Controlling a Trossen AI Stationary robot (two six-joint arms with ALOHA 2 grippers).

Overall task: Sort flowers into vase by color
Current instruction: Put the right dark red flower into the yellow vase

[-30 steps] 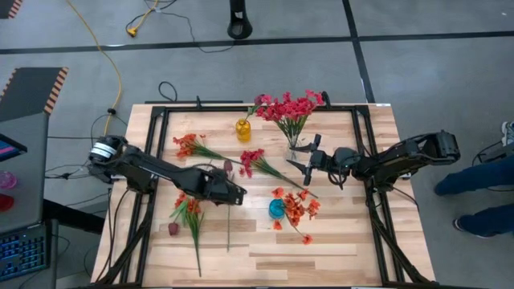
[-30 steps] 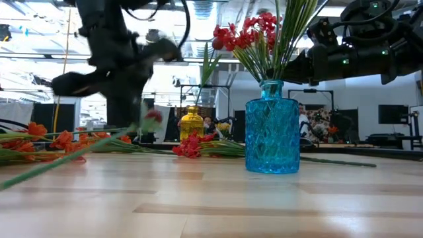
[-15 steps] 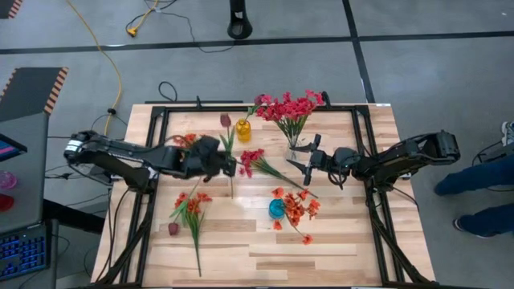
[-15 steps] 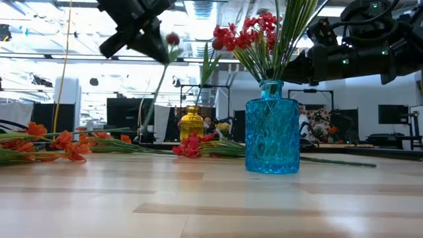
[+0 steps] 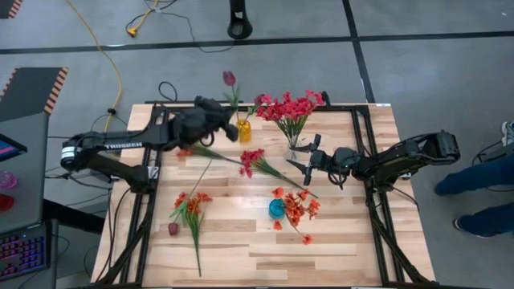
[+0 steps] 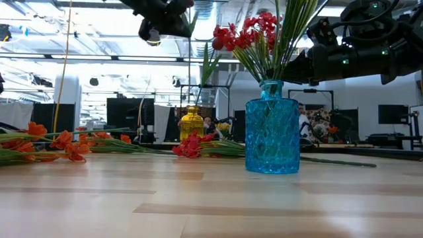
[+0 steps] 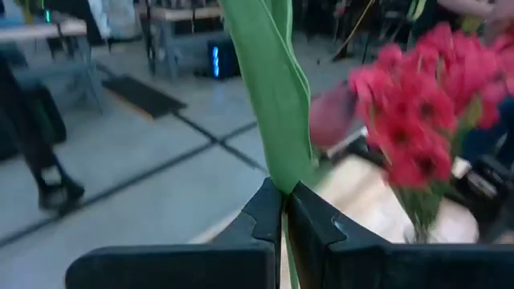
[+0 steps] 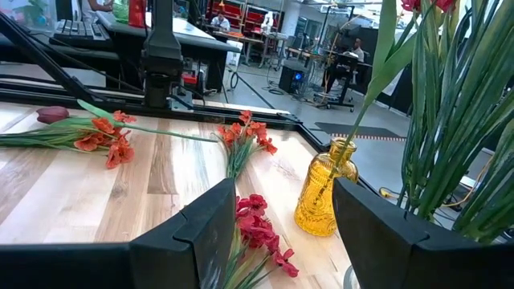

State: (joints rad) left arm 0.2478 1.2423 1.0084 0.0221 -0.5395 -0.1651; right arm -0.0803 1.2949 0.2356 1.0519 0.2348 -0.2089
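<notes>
My left gripper (image 5: 228, 122) is shut on a dark maroon tulip (image 5: 230, 78) and holds it in the air by the table's far edge, over the yellow vase (image 5: 243, 129). The stem (image 6: 190, 66) hangs straight down toward that vase (image 6: 192, 123); whether its end is inside, I cannot tell. My right gripper (image 5: 308, 160) is open and waits level beside the clear vase (image 5: 295, 147) that holds the crimson-pink bouquet (image 5: 287, 107). A blue vase (image 5: 276, 209) stands nearer, with orange-red blooms (image 5: 295, 207) standing in it. My left gripper (image 7: 284, 210) pinches the tulip's green stem between its two fingertips, just where a broad leaf (image 7: 277, 120) rises. The fingers come roughly level from the table's left, across the stem. The flower is lifted clear and upright, bud above the fingers, lower stem hanging below.
Loose sprays lie on the table: orange-red ones (image 5: 193, 147) at the left, a crimson-pink one (image 5: 255, 160) in the middle, and an orange-red spray (image 5: 189, 207) with a maroon bud (image 5: 173, 229) near the left front. A black frame (image 5: 361, 160) borders the table top.
My left gripper has risen from the middle of the table and swung toward the far edge, up to the yellow vase, carrying the maroon tulip. The tulip, first low and slanting over the table, is now lifted clear and upright.
</notes>
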